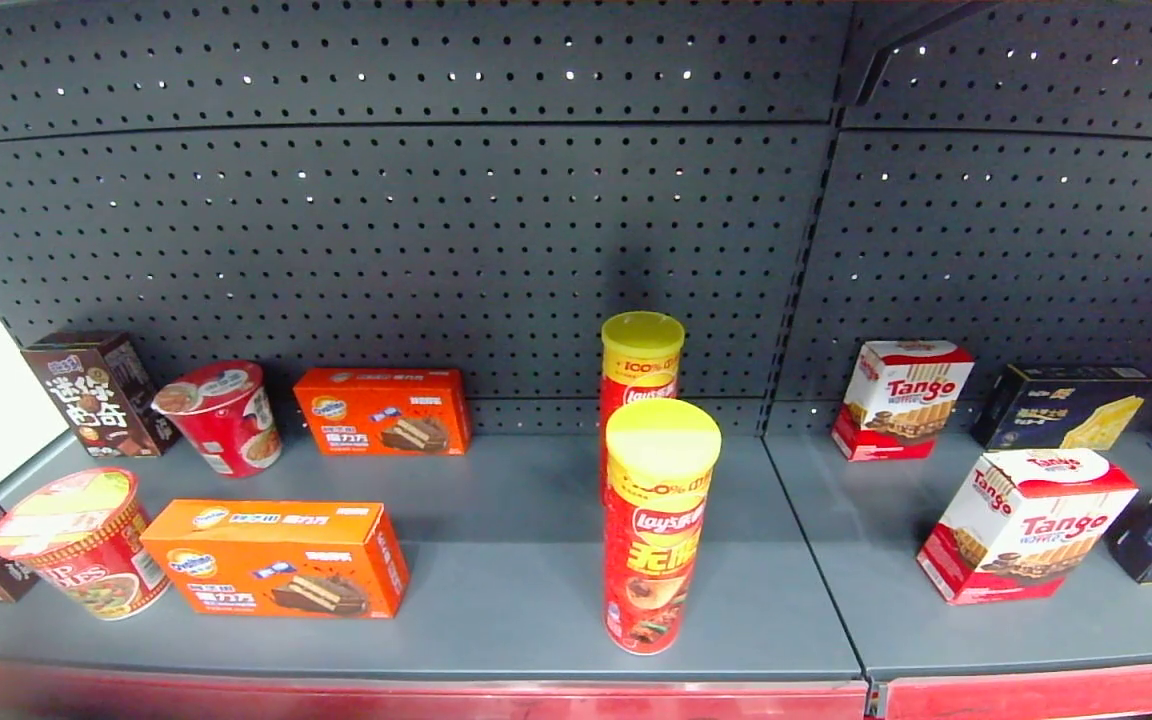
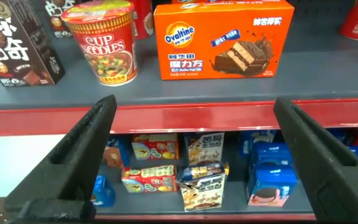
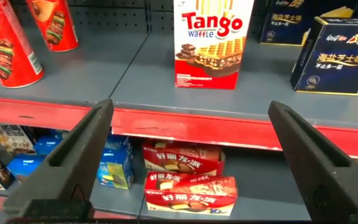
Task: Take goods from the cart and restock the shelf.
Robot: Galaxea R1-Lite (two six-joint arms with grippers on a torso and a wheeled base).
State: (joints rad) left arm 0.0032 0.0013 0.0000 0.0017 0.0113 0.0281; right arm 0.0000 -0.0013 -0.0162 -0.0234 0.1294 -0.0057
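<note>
Both grippers are wide open and hold nothing. The left gripper (image 2: 194,106) faces the shelf (image 1: 496,560) edge, before an orange box (image 2: 222,38) and a noodle cup (image 2: 99,40). The right gripper (image 3: 191,107) faces a wafer box (image 3: 211,42). A chip can (image 1: 658,520) stands mid-shelf, the orange box at its 9 o'clock, the wafer box at 3 o'clock.

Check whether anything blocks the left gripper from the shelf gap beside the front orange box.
Nothing visible does. The left gripper, open and empty, faces the red shelf lip; the gap between orange box and chip can is bare.
</note>
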